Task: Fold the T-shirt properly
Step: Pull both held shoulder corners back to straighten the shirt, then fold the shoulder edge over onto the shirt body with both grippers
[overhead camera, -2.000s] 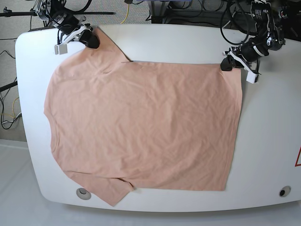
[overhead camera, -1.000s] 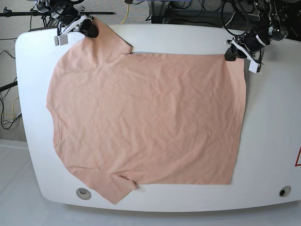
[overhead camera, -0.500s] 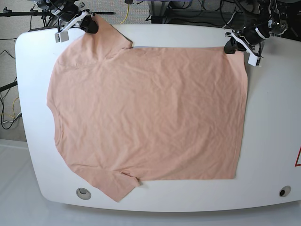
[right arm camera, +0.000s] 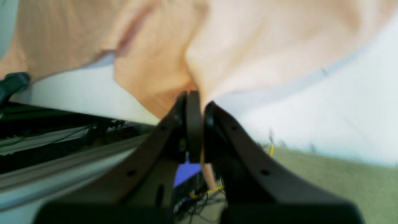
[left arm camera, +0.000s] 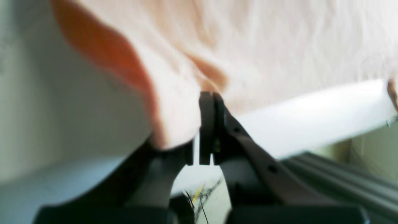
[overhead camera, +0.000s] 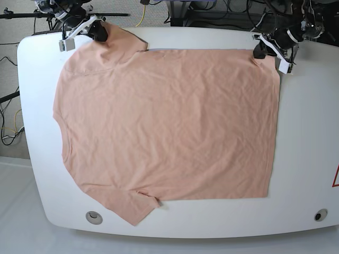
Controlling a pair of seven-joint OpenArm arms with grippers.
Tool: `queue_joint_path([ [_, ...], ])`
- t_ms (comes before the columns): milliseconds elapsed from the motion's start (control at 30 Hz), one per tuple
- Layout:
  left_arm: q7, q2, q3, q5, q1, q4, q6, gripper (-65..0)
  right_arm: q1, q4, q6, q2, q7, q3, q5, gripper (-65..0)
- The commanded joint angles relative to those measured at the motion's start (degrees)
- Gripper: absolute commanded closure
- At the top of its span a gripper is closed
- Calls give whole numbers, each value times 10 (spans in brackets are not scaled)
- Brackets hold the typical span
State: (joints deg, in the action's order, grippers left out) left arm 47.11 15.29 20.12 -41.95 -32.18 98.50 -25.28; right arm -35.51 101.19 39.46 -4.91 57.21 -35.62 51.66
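The salmon-pink T-shirt (overhead camera: 164,121) lies spread flat across the white table (overhead camera: 307,132), neck side to the left, hem to the right. My right gripper (overhead camera: 99,33) is shut on the far sleeve at the top left corner. In the right wrist view the black fingers (right arm camera: 192,124) pinch the pink cloth (right arm camera: 161,71). My left gripper (overhead camera: 260,51) is shut on the far hem corner at the top right. In the left wrist view its fingers (left arm camera: 206,124) clamp the shirt (left arm camera: 174,102) near the table's far edge.
The near sleeve (overhead camera: 132,209) lies close to the table's front edge. A round port (overhead camera: 94,216) sits at the front left, another (overhead camera: 320,215) at the front right. Cables and stands crowd the space behind the table (overhead camera: 212,13).
Both grippers have pulled the shirt's far edge toward the back of the table. The whole shirt slid that way and lies flatter.
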Motion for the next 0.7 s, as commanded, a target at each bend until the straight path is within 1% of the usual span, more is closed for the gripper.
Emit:
queue_joint_path([
  [0, -9, 7, 7, -9, 8, 5, -1, 0, 5, 11, 5, -7, -10, -2, 25, 0],
  [433, -13, 7, 1, -13, 65, 9, 5, 0, 70, -5, 5, -13, -6, -2, 37, 0],
  [667, -10, 9, -4, -8, 111, 4, 7, 0, 101, 0, 5, -22, -7, -3, 28, 0],
])
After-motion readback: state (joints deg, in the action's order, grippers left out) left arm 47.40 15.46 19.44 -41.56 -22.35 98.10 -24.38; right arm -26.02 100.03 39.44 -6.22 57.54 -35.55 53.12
